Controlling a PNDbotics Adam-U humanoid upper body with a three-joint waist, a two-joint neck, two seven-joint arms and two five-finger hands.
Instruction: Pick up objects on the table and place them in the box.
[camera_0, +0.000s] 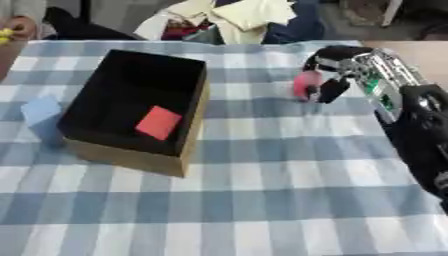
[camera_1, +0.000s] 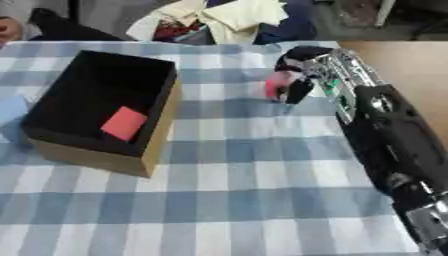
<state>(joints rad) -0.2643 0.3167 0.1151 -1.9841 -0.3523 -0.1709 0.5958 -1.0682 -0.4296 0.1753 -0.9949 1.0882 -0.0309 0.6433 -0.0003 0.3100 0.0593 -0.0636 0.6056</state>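
Surface: the desk (camera_0: 262, 200) is covered by a blue and white checked cloth (camera_0: 289, 165).
Room: beyond the far edge lies a heap of pale paper and cloth (camera_0: 236, 17); bare brown desk top shows at upper right.
Box: a black-lined cardboard box (camera_0: 188, 125) stands left of centre, open on top.
Inside box: a red flat piece (camera_0: 158, 122) lies on its floor.
Beside box: a blue block (camera_0: 42, 116) stands just left of it.
Right hand: the right hand (camera_1: 302, 65) reaches in from the right, well apart from the box.
Fingers: curled round a pink thing (camera_1: 278, 82), held low at the cloth.
Left hand: not seen.
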